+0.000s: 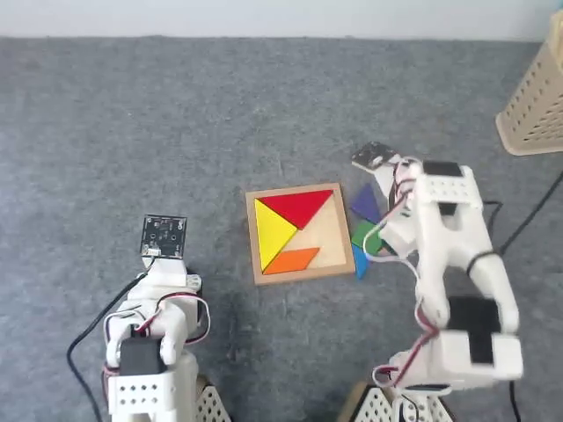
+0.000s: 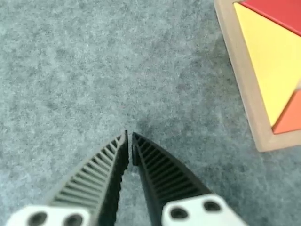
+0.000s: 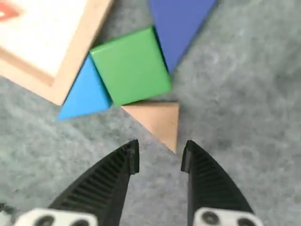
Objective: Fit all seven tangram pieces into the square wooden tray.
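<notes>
High view, step in hand: three in, four to go. The tray (image 1: 327,237) sits mid-tabletop (image 1: 176,123) with the red triangle (image 1: 299,207), yellow triangle (image 1: 271,230) and orange parallelogram (image 1: 292,259) seated. We put the task a little under halfway.
High view, loose pieces: the dark blue triangle (image 1: 365,202), green square (image 1: 368,236) and light blue triangle (image 1: 359,261) bunch just outside the tray, under the right arm (image 1: 440,229). The left arm (image 1: 158,308) rests well apart on the tray's other side.
Left wrist view, left hand (image 2: 130,141): fingers together, nothing between them, over bare tabletop near a tray corner.
Right wrist view, right hand (image 3: 160,151): fingers apart and empty, tips either side of a corner of the tan triangle (image 3: 160,120). We cannot tell whether they are down at its level.
Right wrist view, the piece: a flat, pale wooden triangle, touching the green square; the light blue triangle touches that square and lies against the tray rim.
Next move, our call: go down and pinch the tan triangle by its edges without nudging the green square. Then carry it to the tray's bare corner and turn it to fit.
</notes>
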Available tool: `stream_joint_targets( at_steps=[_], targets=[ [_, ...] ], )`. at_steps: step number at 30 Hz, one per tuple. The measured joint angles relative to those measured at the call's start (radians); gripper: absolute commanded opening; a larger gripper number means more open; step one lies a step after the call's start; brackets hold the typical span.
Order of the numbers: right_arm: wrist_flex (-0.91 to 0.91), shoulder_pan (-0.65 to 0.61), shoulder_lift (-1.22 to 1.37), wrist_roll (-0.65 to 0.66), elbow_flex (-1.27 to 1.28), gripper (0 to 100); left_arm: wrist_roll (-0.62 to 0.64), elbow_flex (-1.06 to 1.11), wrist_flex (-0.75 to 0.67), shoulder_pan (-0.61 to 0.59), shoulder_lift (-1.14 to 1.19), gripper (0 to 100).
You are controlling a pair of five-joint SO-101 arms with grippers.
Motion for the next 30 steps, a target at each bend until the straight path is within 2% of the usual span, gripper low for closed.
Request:
stream_joint_targets(
  at_steps=[6,16,23,30],
  targets=[
    [-0.063,-0.066,-0.054,0.186,0.115,28.9,0.000,0.000,0.000,0.000,0.000,2],
    [-0.098,-0.066,-0.006,0.353,0.114,26.8,0.000,0.000,0.000,-0.002,0.000,2],
    [-0.144,-0.061,0.055,0.379,0.114,26.6,0.000,0.000,0.000,0.000,0.000,2],
    [-0.203,-0.037,0.094,0.379,0.103,14.5,0.000,0.000,0.000,0.000,0.000,2]
  ],
)
